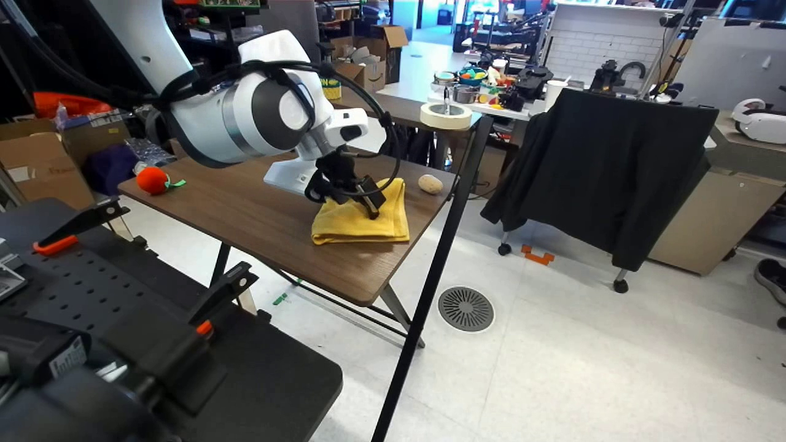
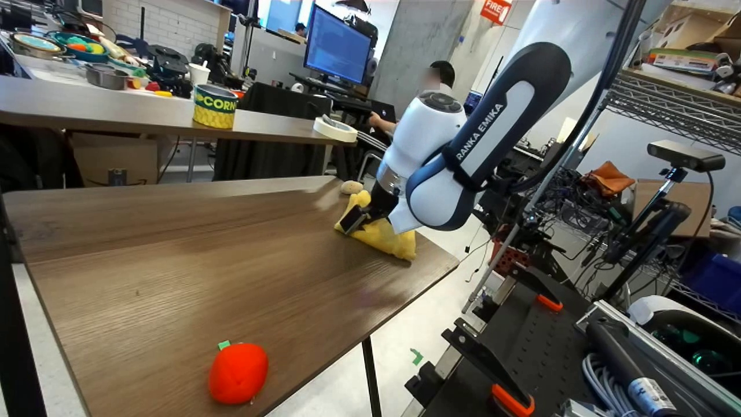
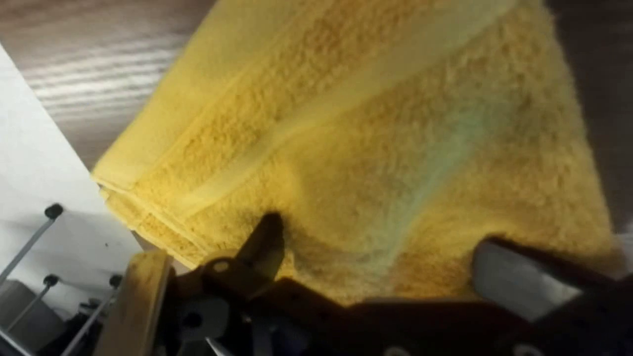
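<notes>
Yellow towel (image 3: 420, 113): folded in layers, near the short edge of the table (image 2: 173, 260), between its two corners there; in the wrist view a folded corner meets the very edge, and the cloth runs out of sight at the top.
Pile: deep, nubbly loops crossed by flat, smooth bands; one pale greenish streak, and I cannot tell whether it is dye or light.
Gripper (image 3: 376, 230): black, above the towel, its fingers (image 3: 519, 279) spread wide apart, tips down against the creased cloth; how deep they sink is hard to make out.
Knuckles (image 3: 296, 306): dark and blurred along the bottom of the wrist view, cut off; beside them a tan, flat-sided piece (image 3: 132, 304) that I cannot place.
Hidden patch: in both exterior views the gripper covers part of the towel; a black cable (image 1: 398, 153) loops in front of the gripper in an exterior view.
Stone-like lump (image 1: 430, 184): pale, mottled, rounded; just beside the towel, by one corner of that short edge.
Red-orange globe (image 2: 238, 373): smooth, squat, its green tip (image 2: 224, 345) barely showing in an exterior view; near a long edge, toward the table's opposite end.
Tabletop: brown wood grain, faintly glossy.
Tape roll (image 2: 336, 128): cream ring lying flat at the end of a neighbouring table (image 2: 278, 130).
</notes>
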Action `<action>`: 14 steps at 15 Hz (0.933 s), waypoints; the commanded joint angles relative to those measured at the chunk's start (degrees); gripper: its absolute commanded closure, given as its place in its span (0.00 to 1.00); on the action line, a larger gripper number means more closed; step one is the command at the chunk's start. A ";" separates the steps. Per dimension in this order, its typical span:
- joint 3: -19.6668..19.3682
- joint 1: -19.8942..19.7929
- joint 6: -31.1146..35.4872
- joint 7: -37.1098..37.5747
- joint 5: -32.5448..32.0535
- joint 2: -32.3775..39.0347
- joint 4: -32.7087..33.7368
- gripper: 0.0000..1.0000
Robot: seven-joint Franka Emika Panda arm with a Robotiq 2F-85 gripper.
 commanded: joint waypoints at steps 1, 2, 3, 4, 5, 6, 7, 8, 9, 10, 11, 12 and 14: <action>-3.27 8.59 7.96 -0.54 6.16 6.75 4.42 0.00; -0.78 8.72 8.95 -2.98 6.71 6.32 4.35 0.00; 0.28 9.71 9.88 -4.73 7.04 6.55 4.72 0.00; 1.82 10.09 10.84 -6.65 7.05 6.08 4.90 0.00; 3.74 9.90 11.36 -8.27 6.95 5.46 4.94 0.00; 5.67 9.29 11.49 -10.23 6.44 4.81 5.11 0.00; 8.07 8.08 11.00 -12.16 5.65 4.07 5.18 0.00; 10.93 6.22 9.11 -14.45 4.37 2.10 4.58 0.00; 13.32 4.71 8.29 -16.71 3.20 0.22 3.46 0.00; 14.31 4.50 7.12 -18.52 2.70 -2.07 1.53 0.00; 15.31 4.04 5.93 -20.03 2.35 -3.69 0.42 0.00; 17.60 2.40 5.29 -22.13 1.14 -6.33 -1.65 0.00; 20.07 1.14 6.09 -25.45 -1.03 -10.80 -5.55 0.00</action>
